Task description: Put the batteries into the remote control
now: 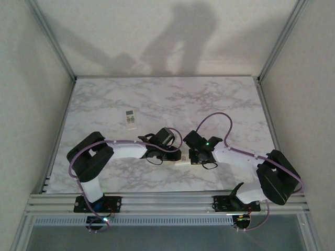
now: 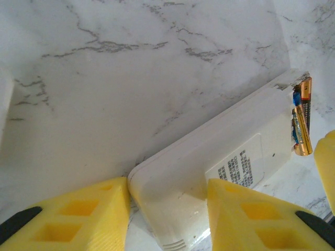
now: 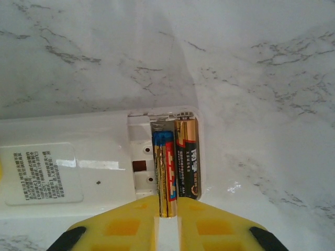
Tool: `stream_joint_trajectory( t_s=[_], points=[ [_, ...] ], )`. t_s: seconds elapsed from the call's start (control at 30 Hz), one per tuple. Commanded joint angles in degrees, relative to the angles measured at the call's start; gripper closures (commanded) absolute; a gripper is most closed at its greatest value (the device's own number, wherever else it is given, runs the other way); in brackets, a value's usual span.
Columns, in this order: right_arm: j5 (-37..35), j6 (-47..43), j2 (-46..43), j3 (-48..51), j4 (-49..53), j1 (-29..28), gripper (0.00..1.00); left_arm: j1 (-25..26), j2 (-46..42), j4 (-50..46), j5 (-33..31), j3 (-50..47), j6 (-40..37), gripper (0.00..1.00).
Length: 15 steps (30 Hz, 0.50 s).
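Note:
The white remote control [image 2: 209, 151] lies back up on the marble table, its battery recess [image 3: 157, 157] uncovered at one end. My left gripper [image 2: 167, 188] is shut across the remote's other end, a yellow finger on each long side. A black-and-gold battery [image 3: 188, 159] lies in the outer slot of the recess. My right gripper [image 3: 167, 206] is shut on a gold, red and blue battery [image 3: 166, 172], whose far end reaches into the inner slot. From above, both grippers [image 1: 175, 155] [image 1: 192, 158] meet over the remote [image 1: 181, 163] near the table's front centre.
A small white rectangular object with a grey patch [image 1: 131, 119] lies on the table [image 1: 157, 94] left of centre, beyond the left arm. Aluminium frame rails [image 1: 157, 201] run along the table's edges. The right gripper's yellow finger [image 2: 327, 157] shows beside the recess.

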<state>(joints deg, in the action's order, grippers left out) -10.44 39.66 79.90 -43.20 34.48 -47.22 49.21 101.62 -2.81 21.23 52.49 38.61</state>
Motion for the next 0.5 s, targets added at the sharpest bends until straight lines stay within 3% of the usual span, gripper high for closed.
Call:
stream_joint_trajectory(
  t_s=[0.0,0.47],
  points=[
    [-0.7,0.2,1.4,0.5,-0.6,0.1,0.83,1.9,0.6,1.8,1.9,-0.7,-0.6,0.58],
    [-0.9,-0.3,3.4,0.5,-1.3,0.1,0.87,1.8,1.1,1.9,2.0,-0.4,-0.6,0.58]
  ],
)
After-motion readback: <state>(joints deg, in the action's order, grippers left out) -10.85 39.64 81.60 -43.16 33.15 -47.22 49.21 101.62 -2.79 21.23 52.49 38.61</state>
